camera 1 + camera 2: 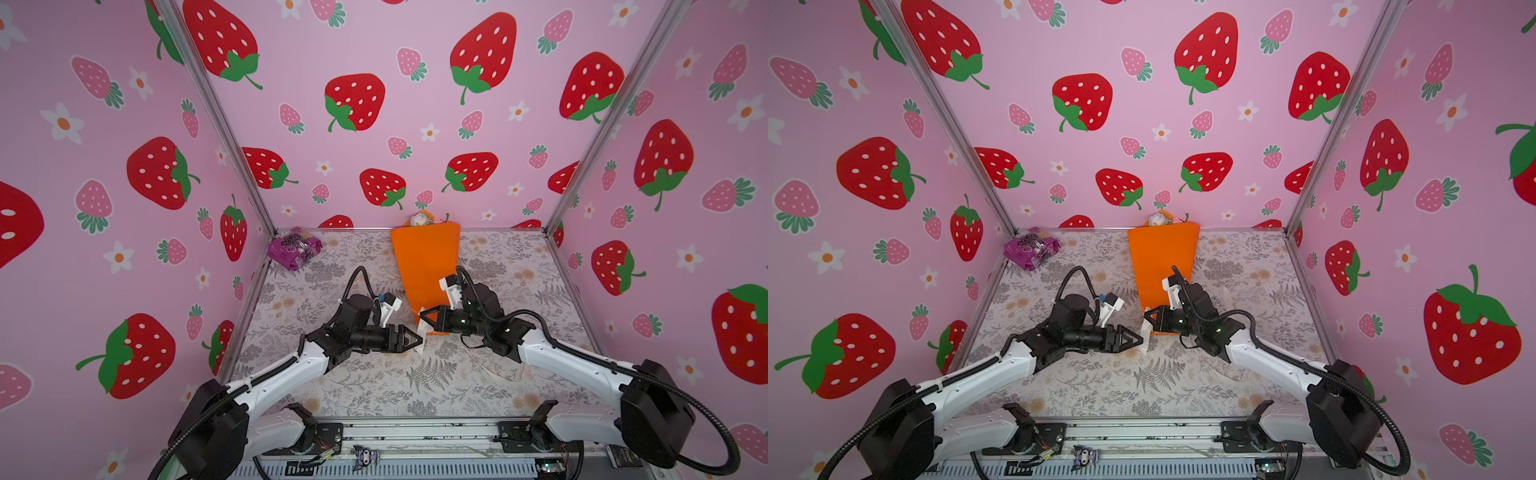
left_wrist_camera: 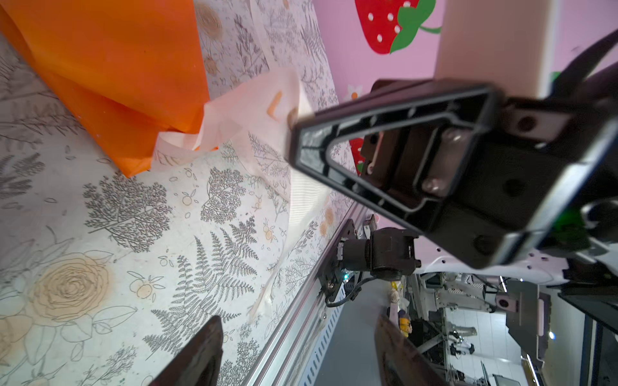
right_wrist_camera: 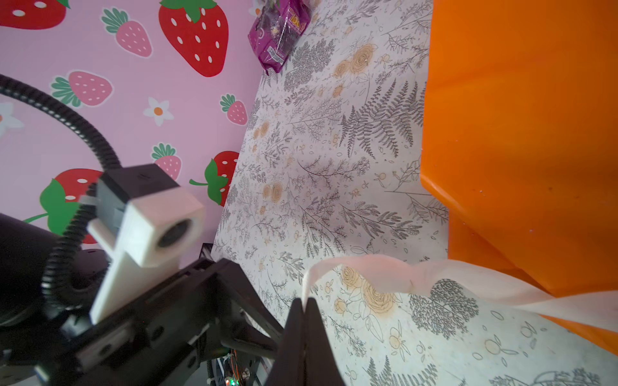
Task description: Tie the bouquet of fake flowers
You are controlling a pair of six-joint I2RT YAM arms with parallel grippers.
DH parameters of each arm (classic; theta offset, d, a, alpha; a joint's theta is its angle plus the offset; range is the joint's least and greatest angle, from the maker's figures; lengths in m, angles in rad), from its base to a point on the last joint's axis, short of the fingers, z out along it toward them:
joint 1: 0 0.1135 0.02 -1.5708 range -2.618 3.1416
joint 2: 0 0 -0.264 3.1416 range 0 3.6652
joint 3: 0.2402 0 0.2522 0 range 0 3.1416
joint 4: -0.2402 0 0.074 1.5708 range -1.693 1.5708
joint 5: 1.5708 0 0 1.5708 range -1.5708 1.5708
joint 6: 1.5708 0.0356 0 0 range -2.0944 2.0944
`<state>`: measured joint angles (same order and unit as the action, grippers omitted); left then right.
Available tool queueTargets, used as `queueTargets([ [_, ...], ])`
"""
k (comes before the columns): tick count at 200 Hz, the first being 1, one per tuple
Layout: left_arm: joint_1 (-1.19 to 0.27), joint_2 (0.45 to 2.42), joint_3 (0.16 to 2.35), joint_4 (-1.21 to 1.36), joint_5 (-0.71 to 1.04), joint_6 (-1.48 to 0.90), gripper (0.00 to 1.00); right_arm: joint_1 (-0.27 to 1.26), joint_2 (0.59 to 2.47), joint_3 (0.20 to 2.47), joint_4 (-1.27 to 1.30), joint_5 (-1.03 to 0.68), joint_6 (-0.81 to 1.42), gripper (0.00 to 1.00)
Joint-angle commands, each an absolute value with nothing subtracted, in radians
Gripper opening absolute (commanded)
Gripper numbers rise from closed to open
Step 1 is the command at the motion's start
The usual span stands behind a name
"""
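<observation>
Nearest us, the left gripper has its jaws apart, just beside the ribbon. The right gripper is clamped on that white ribbon, which runs to the narrow end of the bouquet. We see the bouquet lying on the table, its orange paper widening toward the back wall, flowers farthest. A purple packet sits in the far left corner.

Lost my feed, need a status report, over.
Left gripper open, empty. Right gripper shut on ribbon, at narrow end of bouquet. Purple packet far corner, nothing blocking.
</observation>
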<state>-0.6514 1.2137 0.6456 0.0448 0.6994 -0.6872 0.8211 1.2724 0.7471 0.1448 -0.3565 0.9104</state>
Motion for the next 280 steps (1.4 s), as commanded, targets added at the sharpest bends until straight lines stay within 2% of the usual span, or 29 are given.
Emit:
queueTargets([
  [1,-0.685,1.246,0.71,0.039,0.678,-0.636,0.71,0.825,1.267,0.772,0.195,-0.38,0.94,0.0],
  [32,-0.696,1.298,0.748,0.055,0.657,-0.622,0.65,0.825,1.262,0.763,0.201,-0.388,0.938,0.0],
  [51,-0.697,1.329,0.774,0.065,0.656,-0.616,0.47,0.824,1.261,0.762,0.203,-0.399,0.936,0.01],
  [59,-0.696,1.335,0.783,0.061,0.645,-0.616,0.34,0.824,1.256,0.762,0.204,-0.399,0.936,0.02],
  [70,-0.696,1.327,0.783,0.054,0.627,-0.616,0.22,0.823,1.243,0.764,0.193,-0.385,0.929,0.04],
  [86,-0.692,1.287,0.761,0.03,0.569,-0.621,0.0,0.813,1.207,0.762,0.119,-0.316,0.91,0.22],
  [101,-0.67,1.232,0.723,0.006,0.526,-0.652,0.0,0.77,1.153,0.751,0.008,-0.231,0.887,0.38],
  [136,-0.588,1.037,0.707,-0.26,0.428,-0.656,0.0,0.569,0.996,0.712,-0.31,0.005,0.754,0.51],
  [140,-0.583,1.011,0.712,-0.304,0.403,-0.65,0.0,0.542,0.988,0.705,-0.346,0.039,0.737,0.56],
  [146,-0.572,0.97,0.716,-0.353,0.371,-0.643,0.0,0.499,0.984,0.696,-0.387,0.07,0.707,0.59],
  [176,-0.478,0.792,0.732,-0.553,0.313,-0.633,0.0,0.332,1.085,0.687,-0.456,0.14,0.568,0.62],
  [198,-0.407,0.696,0.755,-0.65,0.255,-0.631,0.0,0.26,1.239,0.706,-0.393,0.096,0.492,0.62],
  [242,-0.364,0.652,0.83,-0.757,0.165,-0.596,0.0,0.229,1.585,0.862,-0.337,0.104,0.391,0.59],
  [280,-0.36,0.665,0.867,-0.803,0.11,-0.565,0.0,0.226,1.726,0.954,-0.336,0.069,0.367,0.56],
])
